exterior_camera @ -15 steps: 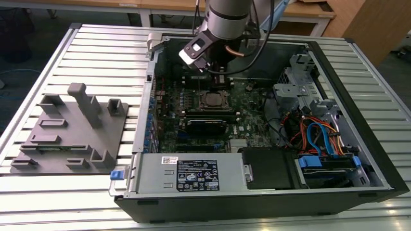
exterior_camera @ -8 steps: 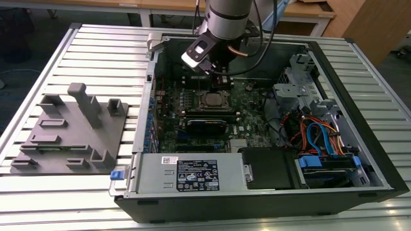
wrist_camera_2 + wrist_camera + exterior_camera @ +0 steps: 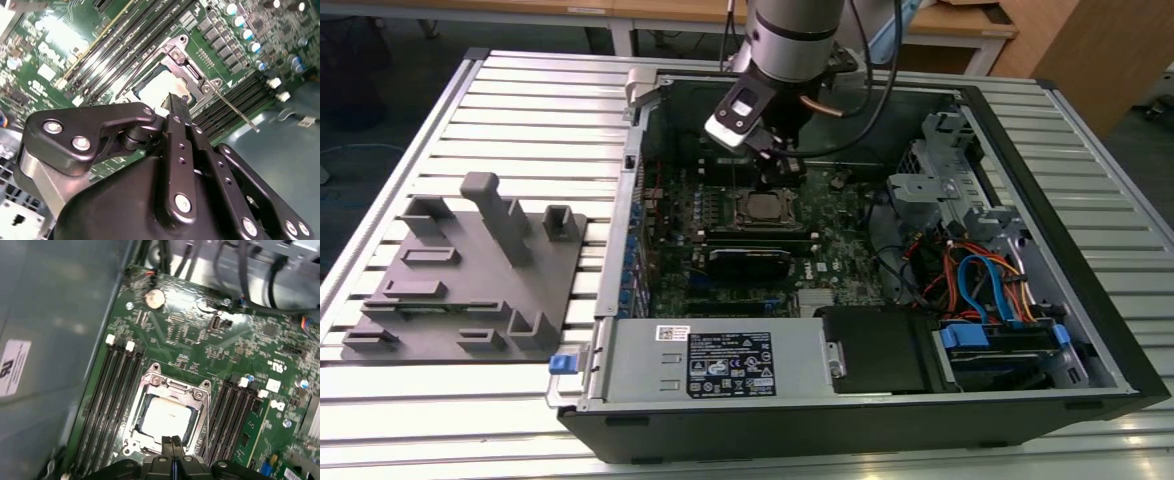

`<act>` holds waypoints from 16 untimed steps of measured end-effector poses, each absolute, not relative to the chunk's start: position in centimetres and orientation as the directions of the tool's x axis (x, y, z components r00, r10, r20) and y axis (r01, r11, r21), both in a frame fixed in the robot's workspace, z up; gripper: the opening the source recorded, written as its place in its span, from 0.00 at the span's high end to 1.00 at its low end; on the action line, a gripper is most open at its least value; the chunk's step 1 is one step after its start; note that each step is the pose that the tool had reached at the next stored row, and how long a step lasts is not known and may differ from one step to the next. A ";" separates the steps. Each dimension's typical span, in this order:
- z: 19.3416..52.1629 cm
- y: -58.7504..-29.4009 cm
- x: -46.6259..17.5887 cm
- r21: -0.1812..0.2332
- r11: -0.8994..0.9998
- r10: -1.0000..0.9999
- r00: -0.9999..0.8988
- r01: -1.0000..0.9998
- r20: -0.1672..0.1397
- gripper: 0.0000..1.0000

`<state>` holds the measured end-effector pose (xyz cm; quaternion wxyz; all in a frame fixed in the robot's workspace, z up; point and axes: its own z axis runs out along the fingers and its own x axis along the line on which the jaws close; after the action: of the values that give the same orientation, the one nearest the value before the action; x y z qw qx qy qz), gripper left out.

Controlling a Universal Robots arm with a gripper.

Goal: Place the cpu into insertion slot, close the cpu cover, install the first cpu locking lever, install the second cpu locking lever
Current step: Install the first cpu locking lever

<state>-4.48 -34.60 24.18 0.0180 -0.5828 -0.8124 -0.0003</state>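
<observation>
The claw (image 3: 173, 441) hides one edge of the cpu cover (image 3: 176, 389).

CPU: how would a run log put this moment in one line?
cpu: seated | cover: down around it | pincer: shut, above cover's edge

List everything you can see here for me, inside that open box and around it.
table: one, silver slatted metal, under everything.
computer case: one, black, open, on the table.
tray: one, grey, moulded with blocks, at the exterior view's left of the case.
circuit board: one, green, on the case floor.
cpu: one, silver-grey, mid-board.
cpu cover: one, silver frame, around the cpu.
memory slots: two banks, black, either side of the cpu.
metal box: one, silver, labelled, along the case's edge.
cables: several, blue and orange, at the exterior view's right of the board.
arm: one, silver-grey, reaching into the case.
fingers: two, black, shut together, by the cpu's edge.
</observation>
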 end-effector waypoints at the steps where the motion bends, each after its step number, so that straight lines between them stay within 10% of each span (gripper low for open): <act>1: 24.2 -34.6 -4.5 -0.020 0.338 0.941 -0.337 0.941 0.030 0.90; 16: 24.2 -34.6 -4.5 -0.021 0.574 0.819 -0.573 0.819 0.030 0.90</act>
<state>-4.48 -34.59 24.18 0.0179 -0.4615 -0.8869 0.0023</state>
